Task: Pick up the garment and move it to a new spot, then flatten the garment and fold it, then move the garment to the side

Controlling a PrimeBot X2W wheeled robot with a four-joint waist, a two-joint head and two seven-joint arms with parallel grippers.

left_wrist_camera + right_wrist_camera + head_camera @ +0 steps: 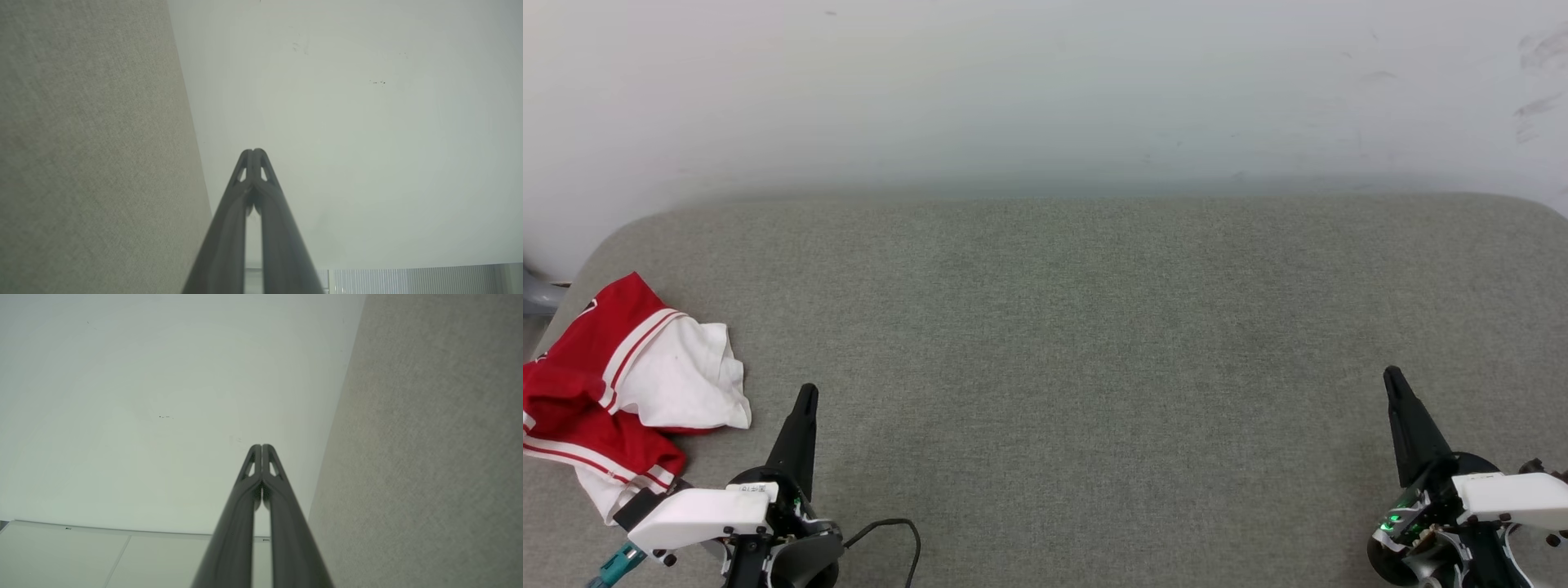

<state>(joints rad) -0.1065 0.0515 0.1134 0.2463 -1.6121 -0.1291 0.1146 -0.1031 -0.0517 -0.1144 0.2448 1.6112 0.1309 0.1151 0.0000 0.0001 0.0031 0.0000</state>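
- Lying crumpled in head view: the garment [613, 392], red w/ a white sleeve on top and red-white striped trim, at the left edge of the grey cloth-topped table [1094, 343], toward the near-left corner.
- Left gripper [806, 394] sits at the table's near edge, just right of the garment. Its fingers are pressed together, hold nothing and are apart from the cloth. A black cable [903, 531] loops by its base.
- Right gripper [1392, 376] is at the near edge toward the right corner, well apart from the garment, fingers together, nothing held.
- A white wall [1045, 90] w/ a few scuffs runs along the far edge.
- Left wrist view: left gripper [253, 152] has its tips touching and nothing between them. Table [81, 163] on the view's left, wall [367, 134] past it, and a ribbed panel [408, 279] at bottom right.
- Right wrist view: right gripper [261, 446] has its tips touching and nothing between them. Table [429, 457] on the view's right, wall [143, 384] on the left.
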